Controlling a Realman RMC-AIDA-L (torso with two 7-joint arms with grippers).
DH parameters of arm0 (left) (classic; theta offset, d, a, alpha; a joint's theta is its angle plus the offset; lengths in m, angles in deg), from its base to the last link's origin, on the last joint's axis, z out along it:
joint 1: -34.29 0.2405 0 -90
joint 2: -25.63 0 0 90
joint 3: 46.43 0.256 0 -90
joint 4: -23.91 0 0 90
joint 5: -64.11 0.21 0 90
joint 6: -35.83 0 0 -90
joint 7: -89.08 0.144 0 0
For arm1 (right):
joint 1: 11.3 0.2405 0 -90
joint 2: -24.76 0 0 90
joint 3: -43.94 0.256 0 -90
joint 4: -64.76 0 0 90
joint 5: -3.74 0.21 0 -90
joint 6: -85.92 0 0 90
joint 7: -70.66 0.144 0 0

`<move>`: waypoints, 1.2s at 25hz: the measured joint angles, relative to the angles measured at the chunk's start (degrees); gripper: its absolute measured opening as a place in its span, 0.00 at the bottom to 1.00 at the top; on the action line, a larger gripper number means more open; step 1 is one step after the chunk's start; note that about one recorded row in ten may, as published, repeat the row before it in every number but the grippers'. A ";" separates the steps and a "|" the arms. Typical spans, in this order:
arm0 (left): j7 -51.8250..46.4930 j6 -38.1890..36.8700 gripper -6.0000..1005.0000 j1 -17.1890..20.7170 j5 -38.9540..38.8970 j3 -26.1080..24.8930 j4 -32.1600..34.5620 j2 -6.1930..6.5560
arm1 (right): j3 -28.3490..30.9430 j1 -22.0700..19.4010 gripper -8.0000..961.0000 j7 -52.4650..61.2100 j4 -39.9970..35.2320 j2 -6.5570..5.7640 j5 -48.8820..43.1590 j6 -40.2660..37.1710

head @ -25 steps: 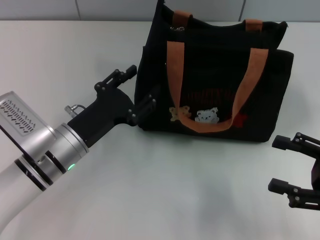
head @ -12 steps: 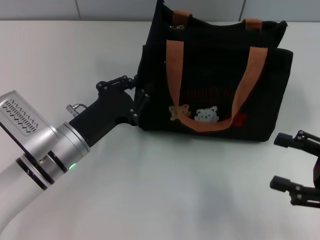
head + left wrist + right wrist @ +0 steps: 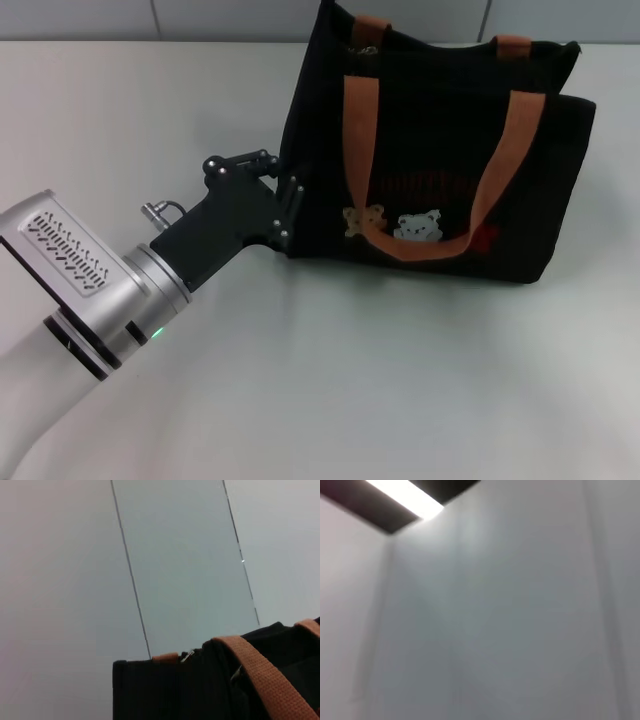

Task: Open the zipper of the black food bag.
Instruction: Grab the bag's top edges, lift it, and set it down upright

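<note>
The black food bag (image 3: 430, 150) stands upright at the back of the white table, its orange-brown handles hanging over the bear pictures. Its zipper runs along the top edge, and the small silver pull tab (image 3: 356, 47) sits near the top left corner. The left wrist view shows that same tab (image 3: 187, 656) on the bag's (image 3: 150, 690) top edge. My left gripper (image 3: 283, 190) is at the bag's lower left side edge, its fingers closed on the fabric there. My right gripper is out of view; its wrist view shows only wall and a ceiling light.
The white table (image 3: 400, 380) stretches in front of and to the left of the bag. A tiled wall (image 3: 230, 18) runs close behind the bag.
The left gripper's fingers closed from wide open onto the bag's left edge. The bag shifted slightly right. The right gripper left the head view at the lower right.
</note>
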 joint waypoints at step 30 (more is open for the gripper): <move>32.71 -20.40 0.09 -3.40 7.39 -2.59 2.32 0.01 | -32.17 17.64 0.87 3.16 10.97 0.48 2.61 37.17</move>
